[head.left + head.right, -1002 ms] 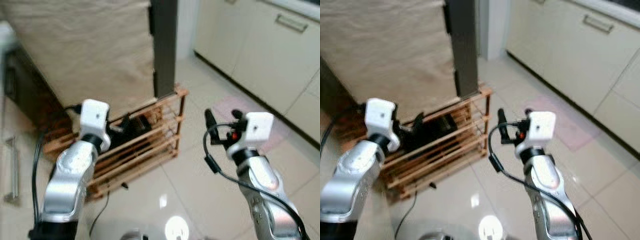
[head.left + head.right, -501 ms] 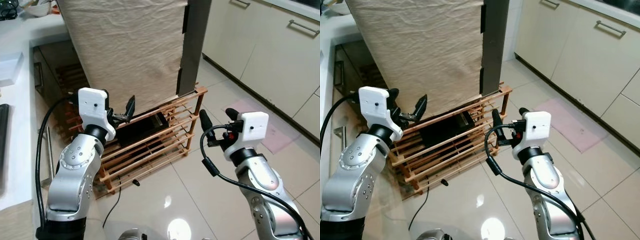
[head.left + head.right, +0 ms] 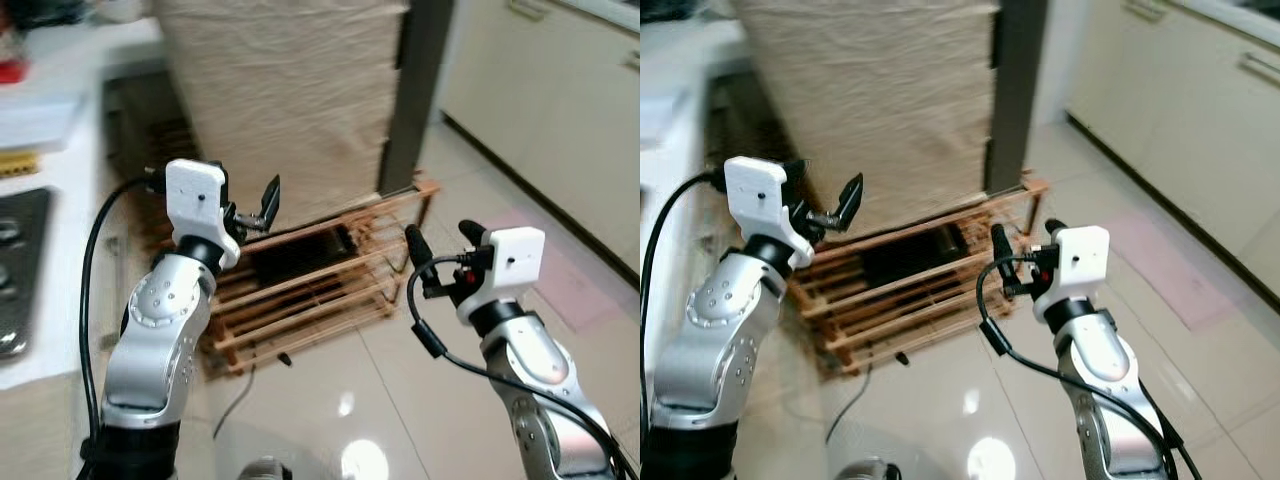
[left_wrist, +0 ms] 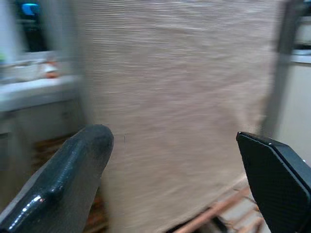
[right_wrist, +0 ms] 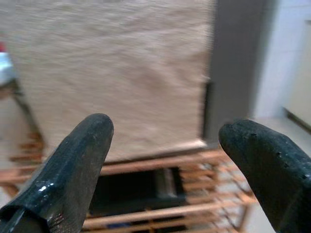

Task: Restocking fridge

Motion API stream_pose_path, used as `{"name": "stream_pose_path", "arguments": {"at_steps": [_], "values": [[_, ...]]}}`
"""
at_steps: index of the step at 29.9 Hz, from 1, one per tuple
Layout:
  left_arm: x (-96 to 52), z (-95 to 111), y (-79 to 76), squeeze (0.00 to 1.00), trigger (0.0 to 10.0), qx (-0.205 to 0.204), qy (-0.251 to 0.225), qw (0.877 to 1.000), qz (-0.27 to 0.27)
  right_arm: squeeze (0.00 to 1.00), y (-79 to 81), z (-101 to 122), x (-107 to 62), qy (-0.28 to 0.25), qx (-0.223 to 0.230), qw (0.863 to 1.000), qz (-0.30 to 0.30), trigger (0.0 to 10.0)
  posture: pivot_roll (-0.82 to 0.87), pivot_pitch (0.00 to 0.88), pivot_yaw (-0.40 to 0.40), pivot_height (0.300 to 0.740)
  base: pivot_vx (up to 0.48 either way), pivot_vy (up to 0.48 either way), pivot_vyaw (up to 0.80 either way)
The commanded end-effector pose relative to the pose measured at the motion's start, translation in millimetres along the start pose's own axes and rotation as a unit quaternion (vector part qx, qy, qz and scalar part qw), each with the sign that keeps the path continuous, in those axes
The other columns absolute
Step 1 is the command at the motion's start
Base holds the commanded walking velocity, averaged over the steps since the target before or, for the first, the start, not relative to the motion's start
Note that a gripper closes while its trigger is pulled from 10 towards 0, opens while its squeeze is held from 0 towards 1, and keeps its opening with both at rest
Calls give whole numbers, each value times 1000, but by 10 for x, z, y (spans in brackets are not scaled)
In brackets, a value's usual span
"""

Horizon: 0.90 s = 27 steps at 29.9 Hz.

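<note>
Showing a kitchen, both eye views are taking in a tall block draped in beige cloth (image 3: 280,100), with a dark grey post (image 3: 415,90) at its edge; whether this block is the fridge cannot be told from the pictures, and no goods for restocking are lying anywhere in reach. Cream cabinets (image 3: 560,110) are running along the robot's right, and a white surface (image 3: 60,130) with a hob corner is lying on its left. Glossy floor tiles (image 3: 390,400) are reflecting a ceiling light. A low wooden rack (image 3: 320,290) is standing at the foot of the cloth, holding a dark box (image 3: 915,255) on an upper shelf, and a black cable is trailing from its base across the floor.

Both arms are being held raised and bent before the body. The left hand (image 3: 262,208) is hanging released just in front of the cloth, above the rack, its fingers (image 4: 73,179) spread wide and empty. The right hand (image 3: 440,245) is likewise released, holding nothing, poised near the rack's right end; the rack is lying straight ahead between its fingers (image 5: 73,165).

Judged risks: the blur suggests the robot is moving, so a step forward could be driving a foot into the rack or snagging the cable, and a spread finger could be catching the loose cloth.
</note>
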<state>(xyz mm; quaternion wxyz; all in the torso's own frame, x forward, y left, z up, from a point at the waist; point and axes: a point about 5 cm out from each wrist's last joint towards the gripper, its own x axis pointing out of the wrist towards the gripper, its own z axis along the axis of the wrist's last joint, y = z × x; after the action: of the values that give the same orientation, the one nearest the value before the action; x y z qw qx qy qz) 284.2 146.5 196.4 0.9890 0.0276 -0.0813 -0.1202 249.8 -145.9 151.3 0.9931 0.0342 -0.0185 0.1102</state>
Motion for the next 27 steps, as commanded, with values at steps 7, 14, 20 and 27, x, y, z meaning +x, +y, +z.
{"name": "stream_pose_path", "arguments": {"at_steps": [7, 14, 20, 27], "values": [[54, 6, 22, 0, 10000, -20, -7, 1000, -12, 0, -33, 11, -8, -5, 2, 1000, -10, 10000, 55, 0, 45, 740, 103, 0, 0], [82, -5, 62, 0, 10000, -22, -1, 1000, -6, 0, -32, 10, -15, -7, 8, 1000, -19, 10000, 49, 2, 52, 740, 0, 0, 0], [124, -7, 77, 0, 10000, -24, -3, 1000, -5, 0, -50, 18, -21, -9, 8, 1000, -24, 10000, 46, 4, 56, 740, 0, 0, 0], [168, -52, 48, 0, 10000, -25, 12, 999, -18, 0, -70, 12, -20, -8, 6, 999, -33, 10000, 42, 3, 60, 740, 0, 0, 0]]}}
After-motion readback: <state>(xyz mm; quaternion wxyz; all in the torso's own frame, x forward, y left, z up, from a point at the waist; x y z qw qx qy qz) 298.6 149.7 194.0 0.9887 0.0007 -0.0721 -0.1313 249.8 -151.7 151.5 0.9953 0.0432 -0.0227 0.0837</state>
